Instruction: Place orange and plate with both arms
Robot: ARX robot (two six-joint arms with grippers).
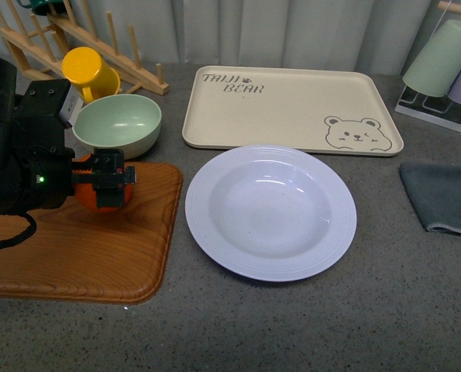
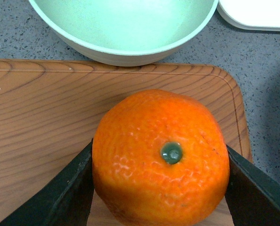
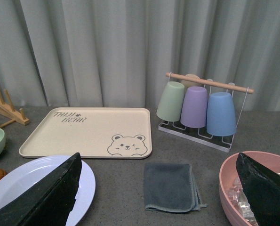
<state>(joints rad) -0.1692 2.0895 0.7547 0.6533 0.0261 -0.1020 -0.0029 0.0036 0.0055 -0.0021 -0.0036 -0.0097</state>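
Observation:
The orange (image 2: 161, 157) with its green stem spot sits on the wooden board (image 2: 45, 117), and my left gripper (image 2: 159, 181) is shut on it, one dark finger on each side. In the front view the orange (image 1: 104, 195) shows partly behind the left gripper (image 1: 106, 182) over the board's right part. The pale lavender-white plate (image 1: 207, 221) lies empty on the table to the right of the board. My right gripper (image 3: 163, 200) is open and holds nothing; it hangs above the table, with the plate (image 3: 85, 181) by one finger. The right arm does not show in the front view.
A mint green bowl (image 1: 118, 124) and a yellow cup (image 1: 89, 71) stand behind the board, by a wooden rack (image 1: 75, 39). The beige bear tray (image 1: 292, 108) lies behind the plate. A grey cloth (image 1: 443, 198), a cup rack (image 3: 201, 108) and a pink bowl (image 3: 229, 176) are at the right.

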